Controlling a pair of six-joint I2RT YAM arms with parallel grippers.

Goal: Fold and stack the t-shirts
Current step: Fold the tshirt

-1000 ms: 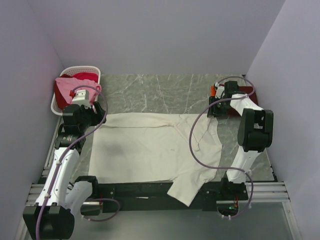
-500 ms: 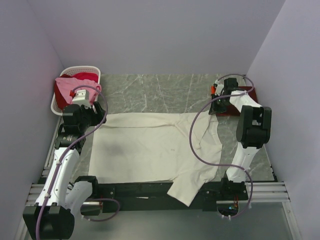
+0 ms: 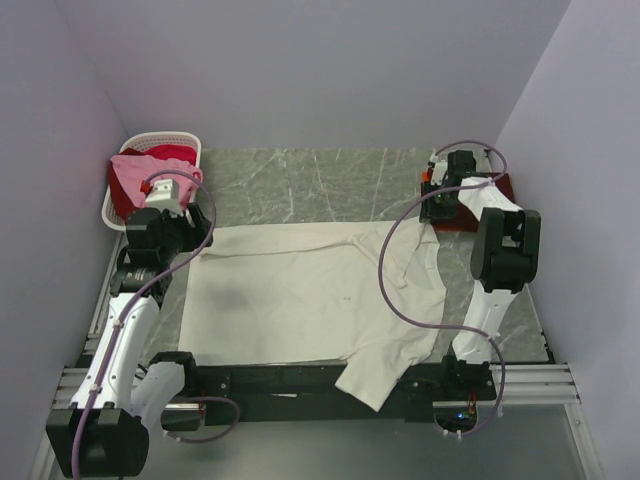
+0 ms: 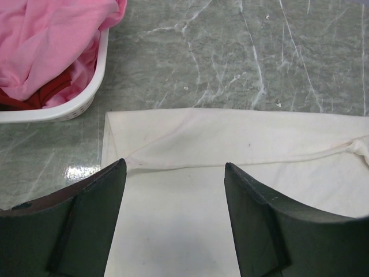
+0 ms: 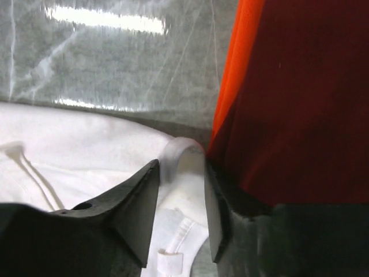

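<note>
Right now the big cream shirt (image 3: 300, 290) is lying flat on the tabletop (image 4: 230, 52). It is stretching long from left to right, with its neck end toward the right arm. The left pincer (image 4: 173, 167) is hanging wide open high above the table near the far left corner of that shirt, holding nothing. The right pincer (image 5: 180, 163) is sitting at the far right corner, with a little bump of cream cloth between its two jaws. I cannot tell if it is squeezing that bump or only sitting around it. The dark red shirt (image 5: 300, 104) is lying just beside that bump. So each arm is sitting nearest to its own far corner. Counting now: one cream shirt, one dark red shirt, one pink shirt (image 4: 46, 34) and one red shirt (image 4: 55, 89) bunching up in one white basket (image 4: 75, 107), and two pincers.
</note>
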